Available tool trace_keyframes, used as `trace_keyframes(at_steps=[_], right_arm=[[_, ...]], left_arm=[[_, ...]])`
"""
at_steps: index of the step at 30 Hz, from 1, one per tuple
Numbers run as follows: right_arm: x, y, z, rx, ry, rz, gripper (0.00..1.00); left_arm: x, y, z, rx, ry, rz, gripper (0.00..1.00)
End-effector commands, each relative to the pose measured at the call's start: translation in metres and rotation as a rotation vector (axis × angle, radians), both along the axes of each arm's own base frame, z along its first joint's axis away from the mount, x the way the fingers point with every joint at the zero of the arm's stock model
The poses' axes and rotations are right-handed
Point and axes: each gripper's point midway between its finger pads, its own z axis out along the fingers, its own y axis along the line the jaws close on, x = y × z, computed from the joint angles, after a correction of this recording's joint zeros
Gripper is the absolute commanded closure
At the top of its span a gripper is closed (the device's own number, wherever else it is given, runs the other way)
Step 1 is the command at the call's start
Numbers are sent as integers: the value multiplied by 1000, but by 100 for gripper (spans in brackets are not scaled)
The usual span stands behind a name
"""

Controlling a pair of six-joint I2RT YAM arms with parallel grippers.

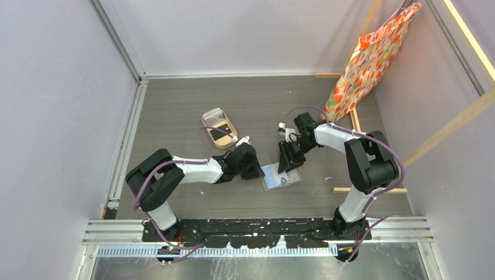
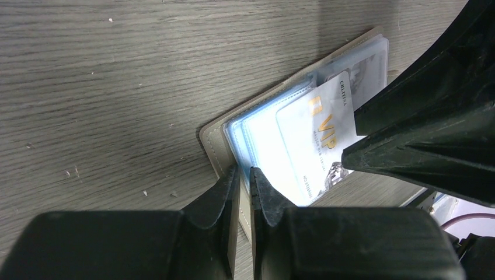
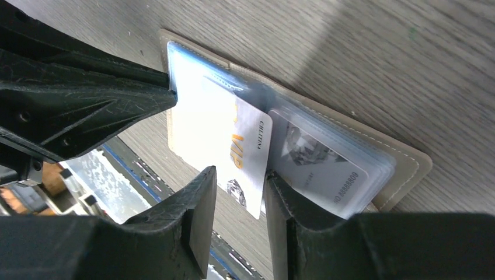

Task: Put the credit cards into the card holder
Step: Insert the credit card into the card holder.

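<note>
The card holder [image 1: 287,180] lies open on the grey wood table, its tan cover [image 2: 213,143] down and its clear sleeves showing. My left gripper [image 2: 244,172] is shut on the cover's edge at the holder's near-left side. A white credit card [image 3: 248,140] with gold lettering lies partly pushed into a sleeve, its free corner sticking out. My right gripper [image 3: 240,173] is open around that corner, and the card's edge rests against one finger. Another pale card [image 3: 318,166] sits inside a sleeve. In the top view the two grippers [image 1: 258,173] [image 1: 284,168] meet over the holder.
A tan oval tray [image 1: 217,124] holding a black card [image 1: 220,135] stands behind the left arm. A floral bag [image 1: 368,58] hangs from a wooden frame at the back right. A wooden strip [image 1: 356,189] lies by the right arm.
</note>
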Motion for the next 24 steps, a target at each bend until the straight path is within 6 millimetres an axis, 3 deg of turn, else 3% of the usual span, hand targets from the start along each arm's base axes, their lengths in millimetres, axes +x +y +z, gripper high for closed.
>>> trace_keyframes(at_steps=[1,11,24], right_arm=[[8,-2,15,-36,-108,63,58],[-8,13,14,-54,-126,185,55],[-13,33,16,20,-85,200,54]], left_arm=[[-14,9,-20,55,39,-27,86],[-17,6,-19,42,47,-47,86],[-18,3,-16,7,36,-57,86]])
